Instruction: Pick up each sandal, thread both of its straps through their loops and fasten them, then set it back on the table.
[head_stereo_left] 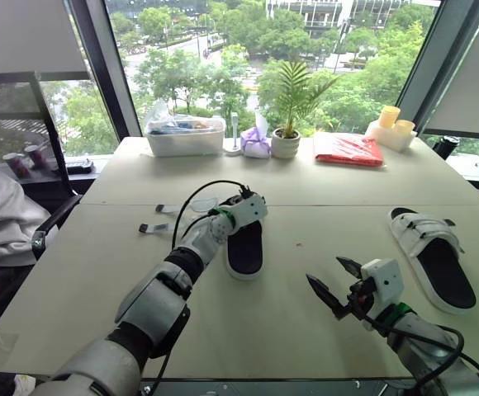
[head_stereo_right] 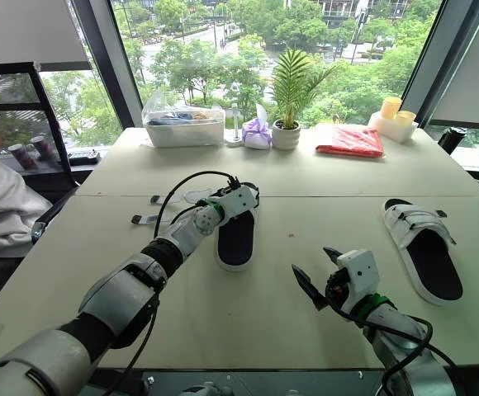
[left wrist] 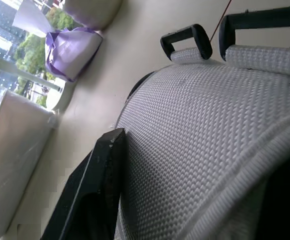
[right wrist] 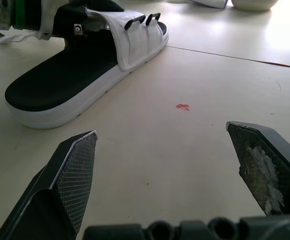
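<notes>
The worktop (head_stereo_left: 322, 186) is pale, and two sandals lie on it. One sandal (head_stereo_left: 244, 247) is in the middle. It is white with a black inside, and its toe points away from the robot. The left claw (head_stereo_left: 248, 206) is right at the white top band (left wrist: 205, 125) of this sandal. The claw is half open. Two black loops (left wrist: 186, 38) stick up at the edge of the band.

The other sandal (head_stereo_left: 434, 257) lies far off to the right, and two white straps go across it.

The right claw (head_stereo_left: 324, 269) hangs just above the worktop between the two sandals. It is wide open and holds nothing.

Two little strips (head_stereo_left: 154, 228) lie on the worktop left of the middle sandal. At the far edge stand a plant (head_stereo_left: 286, 140), a clear box (head_stereo_left: 186, 137) and a red packet (head_stereo_left: 348, 150).
</notes>
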`<state>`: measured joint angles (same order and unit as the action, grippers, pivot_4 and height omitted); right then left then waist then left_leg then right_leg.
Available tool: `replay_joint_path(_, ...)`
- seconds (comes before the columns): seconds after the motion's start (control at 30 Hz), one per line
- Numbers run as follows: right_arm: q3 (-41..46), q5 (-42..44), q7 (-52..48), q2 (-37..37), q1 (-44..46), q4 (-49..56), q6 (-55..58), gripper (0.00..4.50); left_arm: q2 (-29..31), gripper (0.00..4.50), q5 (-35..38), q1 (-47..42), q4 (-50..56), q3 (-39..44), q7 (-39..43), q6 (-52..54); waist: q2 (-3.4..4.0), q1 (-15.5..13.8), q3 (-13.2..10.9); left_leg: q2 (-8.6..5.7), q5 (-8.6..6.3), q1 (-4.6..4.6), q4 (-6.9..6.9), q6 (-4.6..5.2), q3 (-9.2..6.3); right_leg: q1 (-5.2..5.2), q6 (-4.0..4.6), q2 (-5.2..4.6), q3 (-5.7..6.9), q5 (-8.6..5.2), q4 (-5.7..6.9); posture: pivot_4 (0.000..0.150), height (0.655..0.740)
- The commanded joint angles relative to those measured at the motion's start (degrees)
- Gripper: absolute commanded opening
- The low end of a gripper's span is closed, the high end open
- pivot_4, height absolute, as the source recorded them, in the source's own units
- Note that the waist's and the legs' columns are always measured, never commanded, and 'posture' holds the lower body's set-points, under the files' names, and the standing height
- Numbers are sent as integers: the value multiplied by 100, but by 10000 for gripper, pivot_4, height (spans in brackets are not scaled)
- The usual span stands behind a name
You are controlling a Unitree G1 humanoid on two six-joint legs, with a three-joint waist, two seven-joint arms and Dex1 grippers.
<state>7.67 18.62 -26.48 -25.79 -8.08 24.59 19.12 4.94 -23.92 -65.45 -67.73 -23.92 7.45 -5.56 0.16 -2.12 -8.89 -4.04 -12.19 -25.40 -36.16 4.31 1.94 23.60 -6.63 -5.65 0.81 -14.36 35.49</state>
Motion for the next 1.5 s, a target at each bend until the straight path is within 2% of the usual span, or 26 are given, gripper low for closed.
replay_joint_path(0.03, 75, -37, 48, 36, 15, 227, -158, 45000, 60, 9045, -203, -207, -329, -65, -63, -138, 1, -8, 2, 0, 0, 1, -1, 0, 0, -1, 0, 0, 0, 0, 2, 1500, 7388)
replay_joint_path(0.1, 85, -40, 56, 33, 26, 207, -165, 45000, 120, 564, -265, -246, -388, -77, 2, -231, 1, -7, 3, 0, 0, 2, -2, 0, 0, -3, 0, 0, 0, 0, 2, 1500, 7388)
replay_joint_path(0.23, 202, 38, 23, -10, 26, 168, -147, 45000, 442, 564, -587, -284, -351, -350, 261, -900, 1, 15, 3, 0, 0, 3, 0, 0, 0, -1, 0, -1, 0, 0, 2, 1500, 7388)
replay_joint_path(0.33, 521, 219, -228, -194, -105, 26, -158, 45000, 963, 564, -1105, -302, -238, -922, 511, -2519, 0, 49, 2, 0, 0, 2, 7, -1, 0, 8, 0, 0, -1, 1, 4, 1500, 7388)
replay_joint_path(0.47, 856, 373, -568, -431, -263, -199, -179, 45000, 1373, 564, -1671, -498, -163, -1464, 18, -4244, -1, 124, 2, 0, -1, 1, 19, -3, 0, 10, 1, -2, -1, 1, -2, 1500, 7388)
replay_joint_path(0.63, 1255, 637, -948, -776, -506, -117, 9, 45000, 1603, 564, -3300, -952, 104, -2612, -2125, -5498, -3, 136, 0, 0, -1, 0, 16, -3, 1, 8, 0, -2, -1, 1, -5, 1500, 7388)
replay_joint_path(0.77, 1566, 836, -1037, -948, -638, -1, 223, 45000, 1450, 564, -4649, -1245, 318, -3672, -4253, -5755, -5, 136, 0, 0, -1, 2, 6, -3, 1, 5, -1, -2, -1, 1, 2, 1500, 7388)
replay_joint_path(0.83, 1627, 878, -1032, -967, -737, 94, 294, 45000, 1259, 564, -4990, -1330, 222, -4000, -4912, -5773, -5, 132, 1, 0, -1, 4, 4, -3, 1, 3, -1, -1, -1, 1, 4, 1500, 7388)
replay_joint_path(0.9, 1651, 907, -1017, -964, -785, 157, 352, 45000, 1127, 564, -5184, -1398, 62, -4200, -5328, -5760, -5, 137, 1, 0, -1, 4, 1, -3, 1, 2, -2, -1, 0, 0, 6, 1500, 7388)
replay_joint_path(1.0, 1667, 967, -997, -949, -889, 287, 500, 45000, 842, 564, -5053, -1463, -191, -4137, -5469, -5917, -6, 135, 1, 0, -1, 4, -2, -2, 1, 2, -2, -1, 0, 0, 7, 1500, 7388)
replay_joint_path(1.17, 1639, 960, -956, -960, -869, 308, 560, 45000, 564, 564, -4388, -1316, -739, -3622, -4384, -6105, -7, 132, 0, 0, -1, 2, -6, -2, 1, 1, -2, -1, 2, 0, 5, 1500, 7388)
replay_joint_path(1.27, 1586, 933, -946, -969, -810, 280, 571, 45000, 546, 11026, -4068, -1233, -813, -3360, -3876, -6124, -8, 132, -1, 0, -1, 2, -6, -2, 2, 1, -3, -2, 2, 0, 2, 1500, 7388)
replay_joint_path(1.47, 1347, 830, -1027, -1023, -550, 88, 555, 45000, 704, 40534, -3088, -934, -842, -2583, -2539, -6342, -10, 127, -2, 0, -1, 0, -14, -1, 2, 0, -4, -2, 2, 2, 5, 1500, 7388)
replay_joint_path(1.5, 1298, 806, -1055, -1046, -491, 43, 552, 45000, 763, 40534, -2906, -868, -847, -2447, -2253, -6403, -10, 127, -1, 0, -1, 1, -16, -1, 2, -2, -5, -2, 2, 2, 5, 1500, 7388)
